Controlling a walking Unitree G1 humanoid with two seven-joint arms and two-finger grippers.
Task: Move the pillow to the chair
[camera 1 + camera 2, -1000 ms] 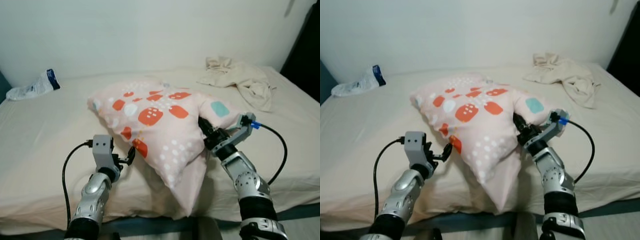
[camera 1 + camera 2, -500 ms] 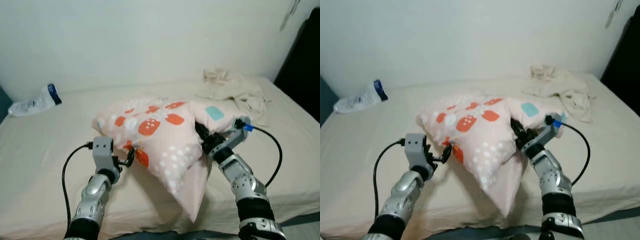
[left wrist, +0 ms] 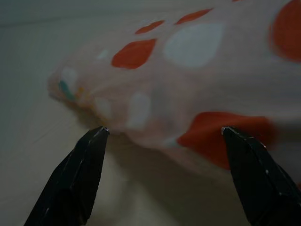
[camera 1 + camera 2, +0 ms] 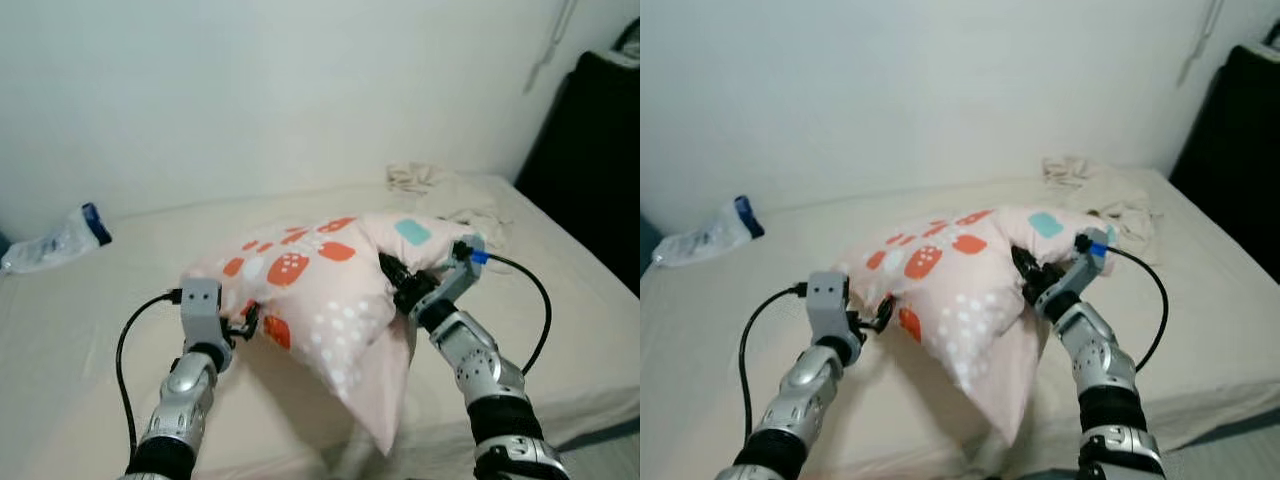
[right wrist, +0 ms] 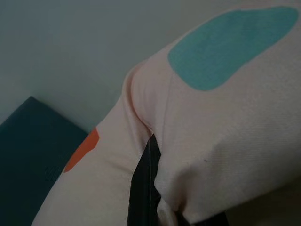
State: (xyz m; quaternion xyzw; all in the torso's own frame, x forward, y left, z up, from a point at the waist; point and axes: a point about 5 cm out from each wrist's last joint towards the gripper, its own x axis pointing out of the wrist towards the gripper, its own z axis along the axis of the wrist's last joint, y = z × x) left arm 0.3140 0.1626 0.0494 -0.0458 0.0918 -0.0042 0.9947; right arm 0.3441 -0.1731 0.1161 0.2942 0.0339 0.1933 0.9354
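Beige bed (image 4: 80, 330) (white wall behind) | right tool (image 4: 397, 283) pinching pillow (image 4: 330, 290) | left tool (image 3: 164, 141) spread

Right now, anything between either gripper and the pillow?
Nothing visible. The right gripper is shut on a fold of the pillow, which is lifted off the bed. The left gripper is open at the pillow's lower left edge, with only open air between its fingers and the fabric.
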